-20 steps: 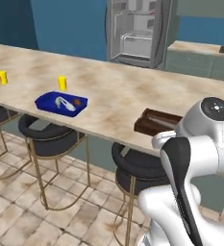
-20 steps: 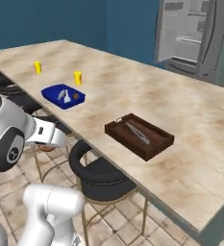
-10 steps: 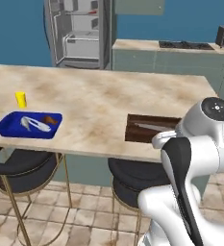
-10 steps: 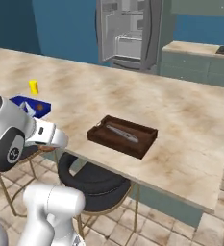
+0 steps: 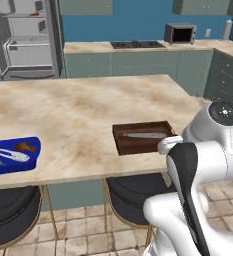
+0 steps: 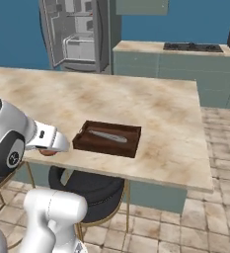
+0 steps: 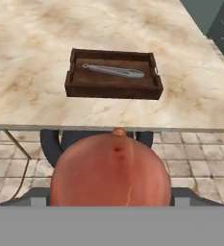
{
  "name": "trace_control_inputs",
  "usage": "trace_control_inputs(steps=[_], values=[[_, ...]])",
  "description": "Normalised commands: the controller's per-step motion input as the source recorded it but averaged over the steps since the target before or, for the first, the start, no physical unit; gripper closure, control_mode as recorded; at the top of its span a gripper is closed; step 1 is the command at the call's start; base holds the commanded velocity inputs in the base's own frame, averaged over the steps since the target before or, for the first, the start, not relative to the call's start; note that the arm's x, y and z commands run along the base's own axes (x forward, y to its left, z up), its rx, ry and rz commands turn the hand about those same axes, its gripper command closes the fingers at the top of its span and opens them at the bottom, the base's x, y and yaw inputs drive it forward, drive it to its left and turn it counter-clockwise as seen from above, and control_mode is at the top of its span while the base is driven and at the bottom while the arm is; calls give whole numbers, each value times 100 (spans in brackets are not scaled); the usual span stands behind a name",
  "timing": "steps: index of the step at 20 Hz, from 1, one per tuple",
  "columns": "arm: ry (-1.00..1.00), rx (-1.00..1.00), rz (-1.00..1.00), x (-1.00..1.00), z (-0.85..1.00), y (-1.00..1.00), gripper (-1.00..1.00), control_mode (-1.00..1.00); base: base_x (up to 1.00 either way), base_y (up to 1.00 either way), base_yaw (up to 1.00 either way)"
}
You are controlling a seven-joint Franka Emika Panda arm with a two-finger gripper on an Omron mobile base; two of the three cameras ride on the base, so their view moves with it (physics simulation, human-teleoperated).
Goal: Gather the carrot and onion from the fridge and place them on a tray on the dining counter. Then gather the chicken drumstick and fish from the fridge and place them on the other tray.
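In the hand view a big round reddish-orange onion (image 7: 111, 173) sits right in front of the camera, and my gripper (image 7: 111, 202) is shut on it with the jaws spread wide around it. Beyond it, a dark brown tray (image 7: 113, 91) lies near the front edge of the marble dining counter (image 7: 31, 57), with a slim grey thing (image 7: 114, 71) in it. From the right base view the onion (image 6: 47, 152) peeks out under my hand, left of the brown tray (image 6: 106, 147). A blue tray (image 5: 13, 167) at the far left holds a pale silvery thing and a small brown piece. The carrot is out of view.
The fridge (image 6: 77, 34) stands open behind the counter at the back left. Black round stools (image 5: 133, 195) stand under the counter's near edge. A back counter with a cooktop and a microwave (image 5: 180, 33) runs along the far wall.
The base has moved, so the whole scene has shifted left. The brown tray now lies straight ahead and the blue tray is at the left edge. The onion stays in my grip.
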Motion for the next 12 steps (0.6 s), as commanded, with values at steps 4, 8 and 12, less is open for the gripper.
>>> trace_control_inputs(steps=[4,8,12], values=[[0,0,0,0,0,0,100,100,83,14,-41],[6,0,-27,100,-3,17,100,-100,0,0,0],[7,1,-12,100,-12,7,100,-100,0,0,0]])
